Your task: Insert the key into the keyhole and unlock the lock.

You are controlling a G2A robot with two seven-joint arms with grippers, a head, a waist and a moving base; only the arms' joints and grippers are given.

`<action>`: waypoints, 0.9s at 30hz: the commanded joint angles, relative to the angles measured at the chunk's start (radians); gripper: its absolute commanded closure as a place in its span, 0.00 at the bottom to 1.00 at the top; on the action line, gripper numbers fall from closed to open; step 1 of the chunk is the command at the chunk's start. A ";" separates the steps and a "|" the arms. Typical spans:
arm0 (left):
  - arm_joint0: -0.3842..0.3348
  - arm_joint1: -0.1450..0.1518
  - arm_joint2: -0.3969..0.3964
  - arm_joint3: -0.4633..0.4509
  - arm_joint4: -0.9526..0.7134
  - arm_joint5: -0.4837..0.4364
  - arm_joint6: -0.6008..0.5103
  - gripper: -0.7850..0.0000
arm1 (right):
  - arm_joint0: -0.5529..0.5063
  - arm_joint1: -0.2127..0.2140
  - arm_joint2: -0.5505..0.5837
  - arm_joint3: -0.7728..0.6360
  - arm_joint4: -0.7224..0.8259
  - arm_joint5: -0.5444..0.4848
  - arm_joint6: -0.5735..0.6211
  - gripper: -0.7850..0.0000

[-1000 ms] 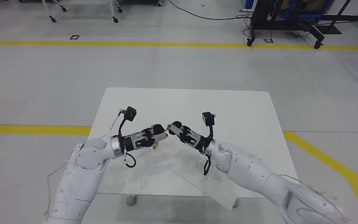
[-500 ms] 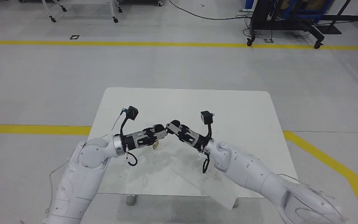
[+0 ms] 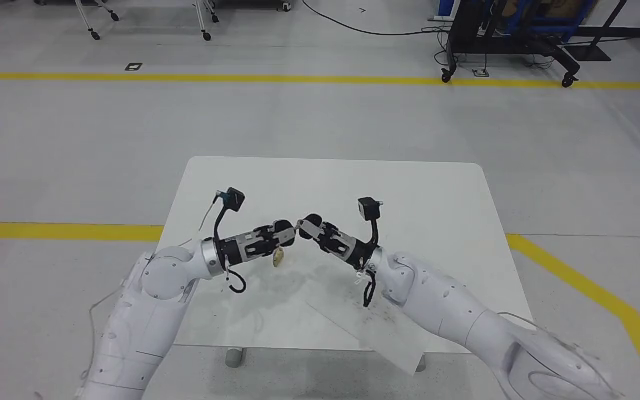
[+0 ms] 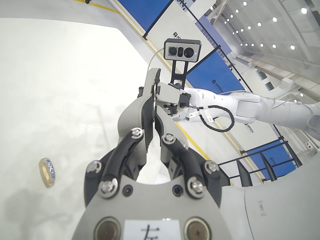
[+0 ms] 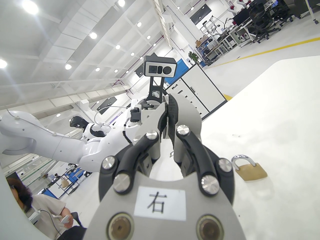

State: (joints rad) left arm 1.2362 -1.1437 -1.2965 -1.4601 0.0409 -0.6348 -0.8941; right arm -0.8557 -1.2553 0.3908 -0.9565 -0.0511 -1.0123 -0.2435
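I read this as the hand-over stage, ahead of any insertion. Both arms are raised over the table, a little left of its middle, and their tips meet nose to nose.

The left gripper has its fingers drawn narrow, and a thin silver edge shows between the pads. I take that to be the key. The right gripper also has its fingers pulled close together, with its tip pressed right up against the left one. I cannot tell whether it has any hold on the key.

The lock lies flat on the table, held by neither gripper. It sits just to the near side of the left gripper's tip and below it, with its shackle closed. I cannot make out the keyhole from here.

As I judge it, the next move needs one gripper to end up with a firm, known hold on the key's bow and the blade sticking out free. The other gripper then has to let go cleanly, go down to the lock and pin or lift it so the keyhole faces the blade. A sloppy release here could drop the key.
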 commanded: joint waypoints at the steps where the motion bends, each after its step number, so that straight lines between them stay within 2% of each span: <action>1: -0.001 0.002 0.000 0.001 -0.005 -0.001 0.002 1.00 | -0.003 -0.001 0.009 -0.001 0.008 0.000 0.019 1.00; 8: -0.004 0.008 0.005 0.005 -0.015 -0.004 0.004 1.00 | -0.017 -0.004 0.043 0.000 0.040 0.000 0.088 1.00; 9: -0.005 0.009 0.004 0.006 -0.016 -0.006 0.006 1.00 | -0.019 -0.005 0.048 0.001 0.047 0.000 0.099 0.96; 10: -0.005 0.010 0.004 0.007 -0.019 -0.008 0.007 1.00 | -0.022 -0.006 0.053 0.003 0.055 0.000 0.111 0.84; 11: -0.004 0.011 0.003 0.008 -0.023 -0.008 0.007 1.00 | -0.025 -0.007 0.059 0.005 0.066 0.000 0.125 0.56; 12: -0.005 0.012 0.003 0.009 -0.028 -0.009 0.007 1.00 | -0.027 -0.009 0.065 0.006 0.078 0.000 0.138 0.00; 23: -0.007 0.018 -0.006 0.019 -0.061 -0.015 -0.002 1.00 | -0.031 -0.012 0.086 0.013 0.109 0.000 0.162 0.00; 25: -0.004 0.019 -0.006 0.014 -0.053 0.005 0.008 1.00 | -0.031 -0.012 0.086 0.013 0.109 0.000 0.162 0.00; 27: -0.006 0.024 -0.007 0.019 -0.049 0.032 -0.029 1.00 | -0.047 -0.010 0.081 0.005 0.134 0.025 0.215 0.00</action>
State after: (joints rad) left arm 1.2318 -1.1231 -1.3044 -1.4446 -0.0074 -0.6204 -0.8942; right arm -0.8929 -1.2665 0.4742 -0.9473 0.0609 -1.0048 -0.0716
